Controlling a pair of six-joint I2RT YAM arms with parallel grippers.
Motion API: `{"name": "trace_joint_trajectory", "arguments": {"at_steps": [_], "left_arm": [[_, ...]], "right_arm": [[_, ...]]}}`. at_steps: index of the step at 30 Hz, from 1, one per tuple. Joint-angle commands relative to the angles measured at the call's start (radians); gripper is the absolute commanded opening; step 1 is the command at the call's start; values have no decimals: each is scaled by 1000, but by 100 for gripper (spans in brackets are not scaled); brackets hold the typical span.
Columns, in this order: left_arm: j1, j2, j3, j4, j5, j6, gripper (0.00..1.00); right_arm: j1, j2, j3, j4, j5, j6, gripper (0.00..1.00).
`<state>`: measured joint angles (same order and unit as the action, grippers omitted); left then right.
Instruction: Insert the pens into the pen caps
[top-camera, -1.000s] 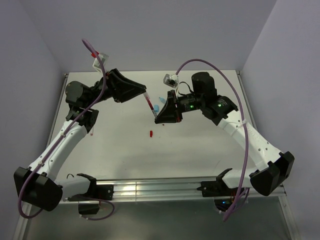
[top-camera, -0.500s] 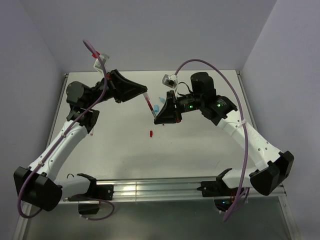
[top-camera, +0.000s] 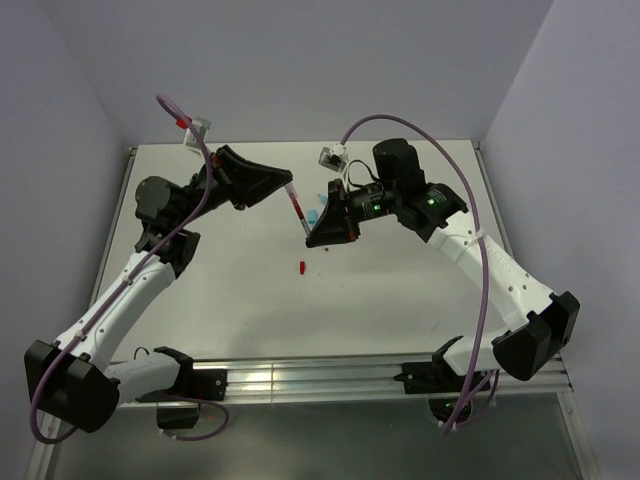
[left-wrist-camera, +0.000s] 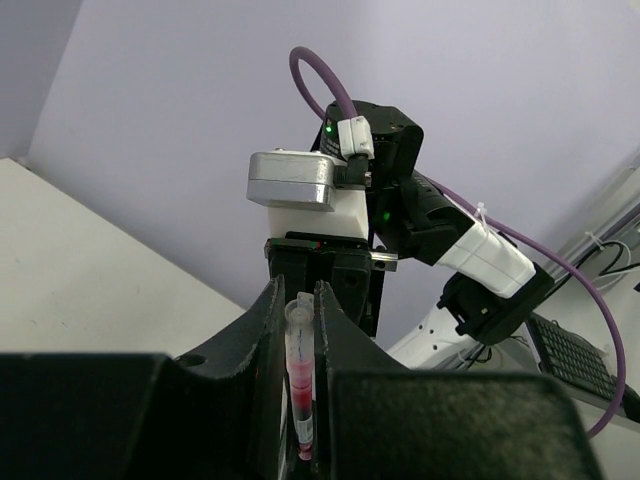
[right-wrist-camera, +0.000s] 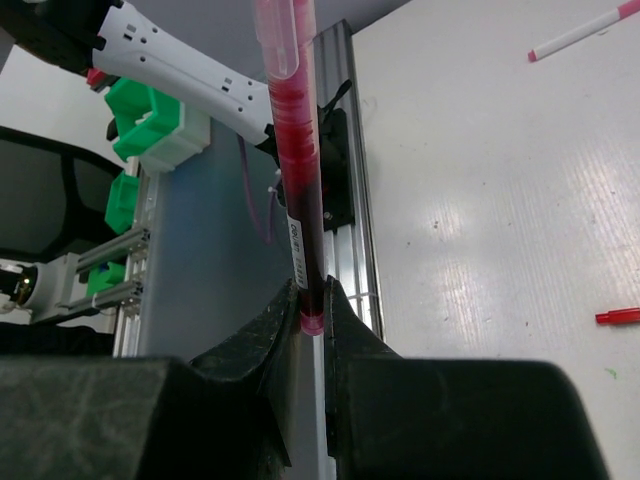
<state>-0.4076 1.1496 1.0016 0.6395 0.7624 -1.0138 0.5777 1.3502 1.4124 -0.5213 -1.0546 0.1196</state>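
L gripper (left-wrist-camera: 298, 295) was clenched on a pen (left-wrist-camera: 300, 385), fingers pinching the barrel w/ its clear end poking out toward 12 o'clock. R gripper (right-wrist-camera: 310, 300) was clamped on the same pen's opposite end, a pink tip; couldn't tell if that tip was a cap. In top view the pen hung in air btwn both tools, slanting 11 to 5 o'clock above the table (top-camera: 400, 290). A red cap (top-camera: 302, 266) lay on the table at 6 o'clock of R gripper, and a light blue cap (top-camera: 316, 213) sat just at its 12. A white pen (right-wrist-camera: 580, 38) w/ pink end lay at 2 o'clock in R wrist view.
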Motion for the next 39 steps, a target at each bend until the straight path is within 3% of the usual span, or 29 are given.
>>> {"name": "trace_joint_trajectory", "arguments": {"at_steps": [1, 25, 39], "left_arm": [[-53, -27, -61, -41, 126, 26, 0], [-140, -59, -187, -73, 114, 26, 0], [12, -8, 35, -130, 57, 77, 0]], "right_arm": [[-22, -3, 117, 150, 30, 40, 0], [-33, 30, 238, 156, 39, 38, 0], [-30, -26, 59, 159, 42, 26, 0]]}}
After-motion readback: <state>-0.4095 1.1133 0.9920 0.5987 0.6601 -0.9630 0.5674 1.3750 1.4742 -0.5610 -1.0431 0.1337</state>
